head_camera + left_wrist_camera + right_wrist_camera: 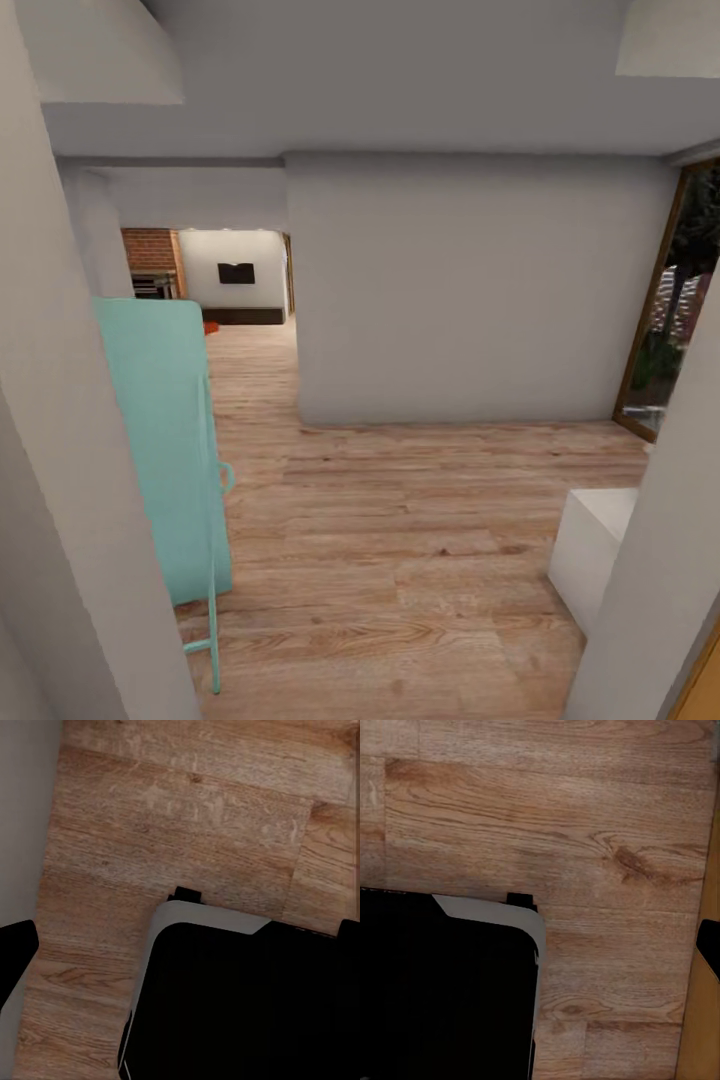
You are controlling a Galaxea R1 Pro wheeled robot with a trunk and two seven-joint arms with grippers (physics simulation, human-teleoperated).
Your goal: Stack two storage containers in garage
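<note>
Far down the hallway the living room point(240, 285) shows through an opening, with a brick fireplace point(150, 255) and a wall TV point(236, 273). A small orange-red patch point(211, 327) lies on its wood floor, likely one storage container, too small to be sure. The garage and its floor are out of view. My left gripper point(180, 941) hangs open over wood planks, one finger point(15, 952) at each edge of the left wrist view. My right gripper point(540, 945) looks open too, with one finger point(709, 945) showing and nothing held.
A teal ironing board stands upright on the left beside a near white wall point(60, 450). A white wall block point(480, 290) faces me across light wood planks point(400, 540). A white box point(595, 550) sits low at the right. A glazed door point(670, 310) is at far right.
</note>
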